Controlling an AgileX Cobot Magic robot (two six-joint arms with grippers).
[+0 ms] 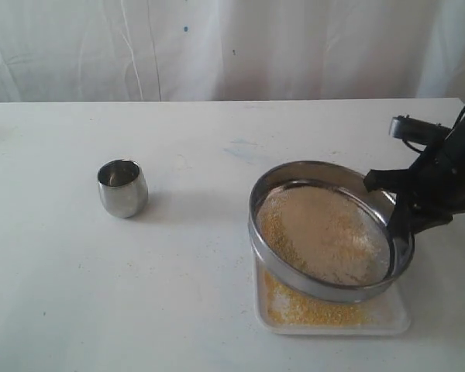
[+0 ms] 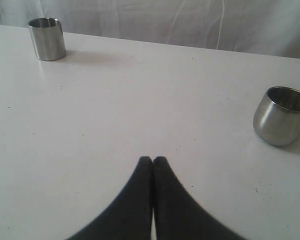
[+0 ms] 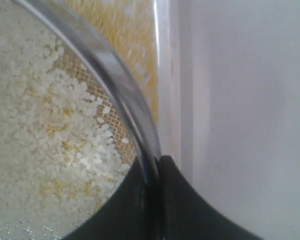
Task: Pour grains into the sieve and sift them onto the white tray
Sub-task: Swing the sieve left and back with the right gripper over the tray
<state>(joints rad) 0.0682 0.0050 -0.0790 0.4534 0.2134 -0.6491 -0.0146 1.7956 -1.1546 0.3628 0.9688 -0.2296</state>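
Observation:
The steel sieve [image 1: 265, 195] hangs tilted above the white tray [image 1: 401, 314], its left side higher. My right gripper [image 1: 395, 203] is shut on the sieve's rim [image 3: 112, 80] at its right side. Whitish grains [image 3: 45, 125] mixed with some yellow ones lie on the mesh. Fine yellow granules [image 1: 302, 308] cover the tray under the sieve, and they also show past the rim in the right wrist view, where the yellow granules [image 3: 127, 30] lie next to the tray's edge [image 3: 167, 75]. My left gripper [image 2: 153, 159] is shut with nothing in it, over bare table.
A small rounded steel cup [image 1: 122, 187] stands upright on the table left of the sieve; this rounded cup [image 2: 281, 116] also shows in the left wrist view. A straight-sided steel cup [image 2: 47, 38] stands farther off. A white curtain [image 1: 217, 46] hangs behind the table.

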